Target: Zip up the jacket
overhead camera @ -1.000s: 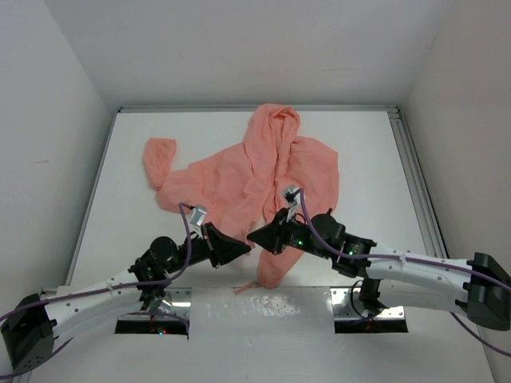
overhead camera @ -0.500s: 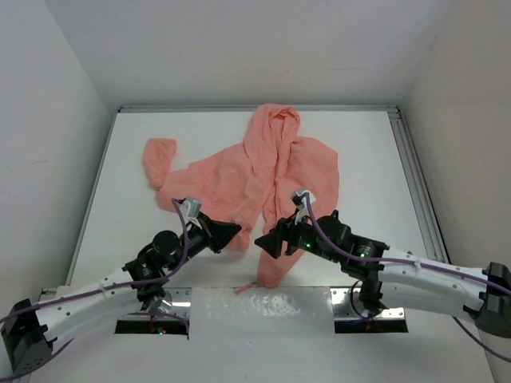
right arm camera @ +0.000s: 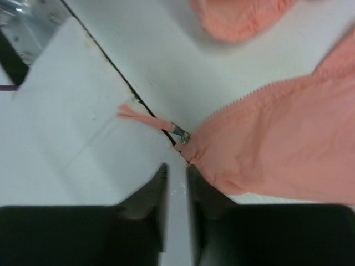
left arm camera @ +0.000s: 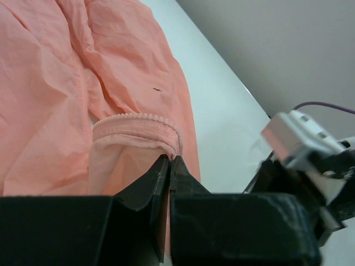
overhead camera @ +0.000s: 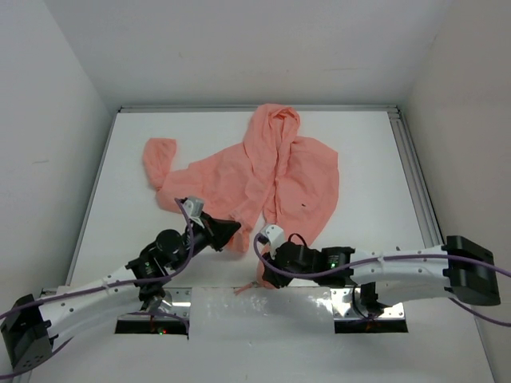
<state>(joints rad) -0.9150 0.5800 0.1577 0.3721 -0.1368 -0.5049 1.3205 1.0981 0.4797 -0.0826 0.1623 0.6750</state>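
Locate jacket (overhead camera: 263, 171) spread open on table (overhead camera: 367, 159), hood toward far side, lower hem at near edge. Treat as thin, light, limp fabric: likely to bunch and slide under any pull, with no stiffness to push against. Note left gripper (left arm camera: 169, 162) with jaws pressed together, pinching toothed zipper edge of 1 front panel. Note right gripper (right arm camera: 177, 169) with jaws a narrow slit apart, holding nothing, tips just short of metal zipper slider (right arm camera: 178, 132). Take hold at slider or pink pull tab (right arm camera: 141, 116), not cloth.
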